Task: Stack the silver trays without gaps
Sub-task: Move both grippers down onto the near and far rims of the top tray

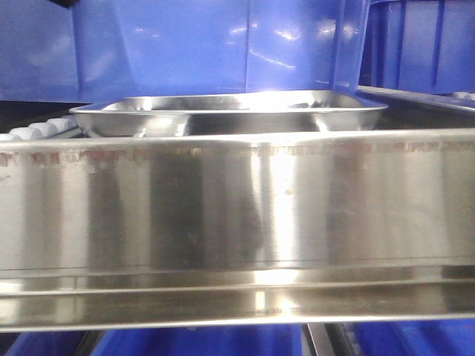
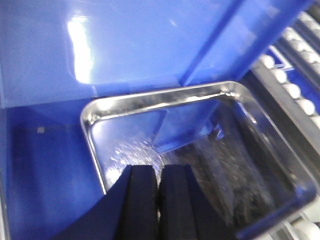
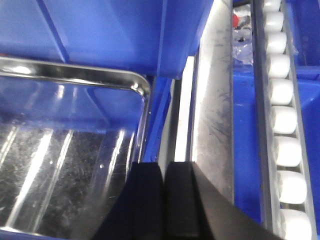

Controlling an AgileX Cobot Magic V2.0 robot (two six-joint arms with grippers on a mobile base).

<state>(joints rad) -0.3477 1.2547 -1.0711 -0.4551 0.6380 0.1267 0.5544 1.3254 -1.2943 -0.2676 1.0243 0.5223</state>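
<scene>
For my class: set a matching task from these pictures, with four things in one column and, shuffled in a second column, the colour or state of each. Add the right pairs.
Things
1. shallow rectangular stainless-steel tray
2. plastic bin wall
3. row of small cylindrical rollers
4. left gripper

Colour or state
A. white
B. black, fingers shut together
C. mirror-shiny silver
D. blue

Pairs: 1-C, 2-D, 3-A, 4-B
</scene>
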